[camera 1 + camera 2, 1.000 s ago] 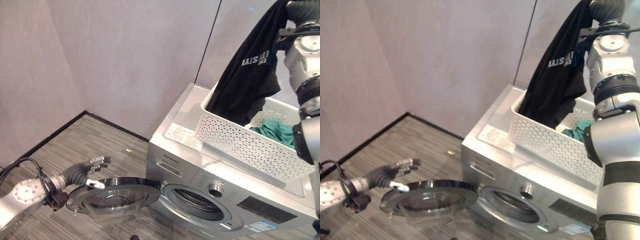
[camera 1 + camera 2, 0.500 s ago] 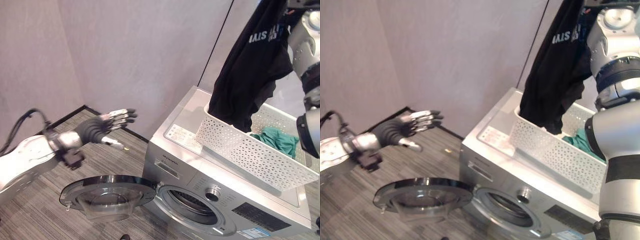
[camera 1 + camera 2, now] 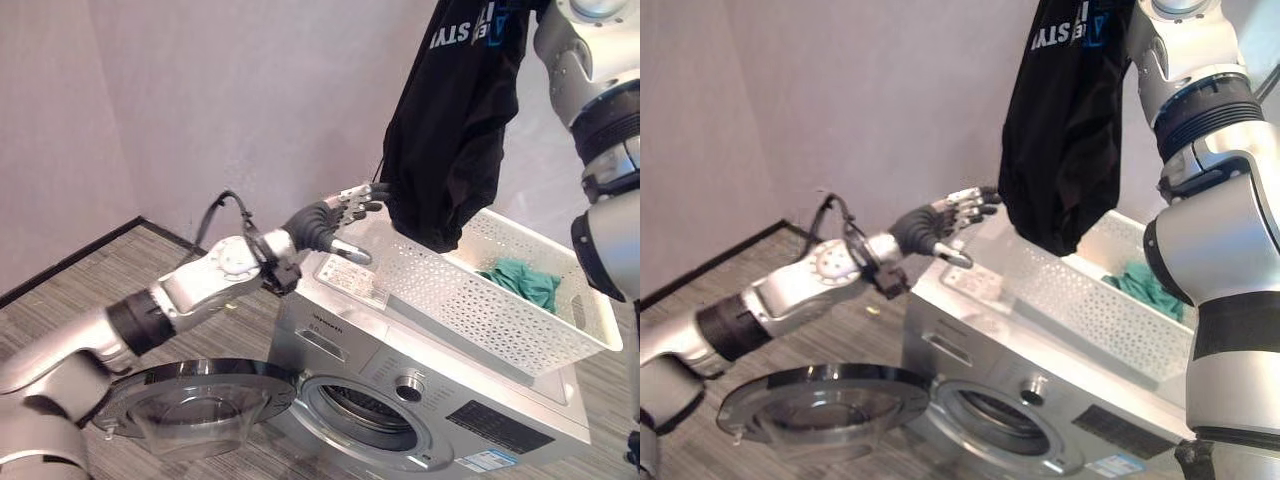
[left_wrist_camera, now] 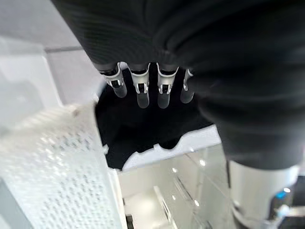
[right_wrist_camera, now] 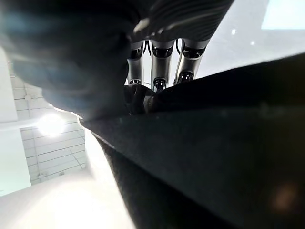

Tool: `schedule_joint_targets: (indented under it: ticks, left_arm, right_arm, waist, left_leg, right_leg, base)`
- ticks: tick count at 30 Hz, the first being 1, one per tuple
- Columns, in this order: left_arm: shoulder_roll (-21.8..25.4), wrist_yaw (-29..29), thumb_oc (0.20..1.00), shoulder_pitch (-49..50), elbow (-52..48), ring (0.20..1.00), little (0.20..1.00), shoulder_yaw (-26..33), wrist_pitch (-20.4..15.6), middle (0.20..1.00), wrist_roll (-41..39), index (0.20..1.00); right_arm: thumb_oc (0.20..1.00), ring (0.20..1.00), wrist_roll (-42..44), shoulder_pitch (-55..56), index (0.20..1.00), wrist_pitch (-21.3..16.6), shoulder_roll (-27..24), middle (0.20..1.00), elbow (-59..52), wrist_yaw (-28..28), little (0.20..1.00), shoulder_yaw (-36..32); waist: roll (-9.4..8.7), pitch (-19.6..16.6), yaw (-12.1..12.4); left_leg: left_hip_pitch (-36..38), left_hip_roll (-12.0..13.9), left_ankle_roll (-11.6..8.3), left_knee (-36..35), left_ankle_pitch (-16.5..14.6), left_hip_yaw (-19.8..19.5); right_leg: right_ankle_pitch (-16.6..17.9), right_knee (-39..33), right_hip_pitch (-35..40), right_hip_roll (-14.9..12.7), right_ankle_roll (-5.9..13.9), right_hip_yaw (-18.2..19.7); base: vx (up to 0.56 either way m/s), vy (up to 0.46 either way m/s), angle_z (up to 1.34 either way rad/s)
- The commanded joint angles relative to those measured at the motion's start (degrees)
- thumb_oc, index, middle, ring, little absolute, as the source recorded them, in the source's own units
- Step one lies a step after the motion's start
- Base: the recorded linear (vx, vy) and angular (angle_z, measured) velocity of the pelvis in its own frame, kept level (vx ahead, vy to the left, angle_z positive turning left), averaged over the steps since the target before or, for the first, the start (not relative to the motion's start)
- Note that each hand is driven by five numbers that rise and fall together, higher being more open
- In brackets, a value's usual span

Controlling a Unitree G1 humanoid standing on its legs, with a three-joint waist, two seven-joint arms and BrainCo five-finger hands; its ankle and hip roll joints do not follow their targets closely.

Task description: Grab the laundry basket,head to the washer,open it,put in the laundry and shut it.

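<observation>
The right hand's fingers (image 5: 162,57) are curled down onto the top edge of a black shirt (image 3: 455,130), pinching the cloth against the thumb, and the shirt hangs from that grip high above the washer, its lower hem dangling just over the near-left corner of the laundry basket (image 3: 470,300). The right hand (image 5: 157,47) itself shows from its own wrist camera, with the dark cloth stretched across in front of it. The left hand (image 3: 335,215) is held out level over the washer's top, its fingers (image 4: 143,90) straight and slightly spread, holding nothing; their dark tips reach right up to the hanging shirt, though whether they actually touch it I cannot tell. The white perforated laundry basket sits on top of the silver washer (image 3: 400,370), toward its right side, and a teal garment (image 3: 520,283) lies inside it near the far end. A label sheet (image 3: 352,283) lies flat on the washer's top beside the basket. Below, the round washer door (image 3: 190,400) is swung fully open to the left, lying nearly level, and the dark drum opening (image 3: 360,425) is exposed. The washer stands on a grey wood-patterned floor (image 3: 90,280) against a pale wall (image 3: 230,100).
</observation>
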Motion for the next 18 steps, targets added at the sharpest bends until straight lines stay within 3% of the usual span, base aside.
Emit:
schedule_joint_targets:
  ticks: [1,5,18]
  left_arm:
    - [-2.4,2.8,1.0,-4.4,5.1,1.0,1.0,0.0,-3.6,1.0,2.7,1.0]
    - [-5.9,3.5,1.0,-3.8,6.8,1.0,1.0,0.5,-3.6,1.0,2.4,1.0]
    - [-8.2,2.0,1.0,0.4,2.8,1.0,1.0,1.2,-4.1,1.0,-0.8,1.0]
  right_arm:
    - [0.2,0.2,0.1,-10.7,0.2,-4.0,-2.3,0.2,1.7,-2.2,0.2,2.1]
    - [0.2,0.2,1.1,-12.4,0.2,-4.5,-0.8,0.2,1.6,-2.6,0.2,2.6]
    - [0.2,0.2,0.4,-14.2,0.2,-5.1,2.2,0.2,2.4,-3.8,0.2,2.3]
  waist:
    - [1.8,-2.3,1.4]
    - [1.65,-2.8,0.7]
    - [1.69,-4.2,0.8]
  left_leg:
    - [3.3,0.9,0.7,-5.0,0.8,1.1]
    - [3.7,1.2,0.64,-5.0,0.7,1.6]
    - [4.1,1.1,0.57,-5.0,0.6,1.5]
  right_leg:
    - [-1.2,1.8,4.0,0.1,2.77,0.7]
    - [-1.2,1.9,3.9,0.3,2.7,1.2]
    - [-1.6,2.1,4.5,0.3,2.37,1.3]
  base:
    - [0.0,0.0,0.0]
    - [-0.01,-0.007,-0.08]
    - [-0.01,0.0,-0.03]
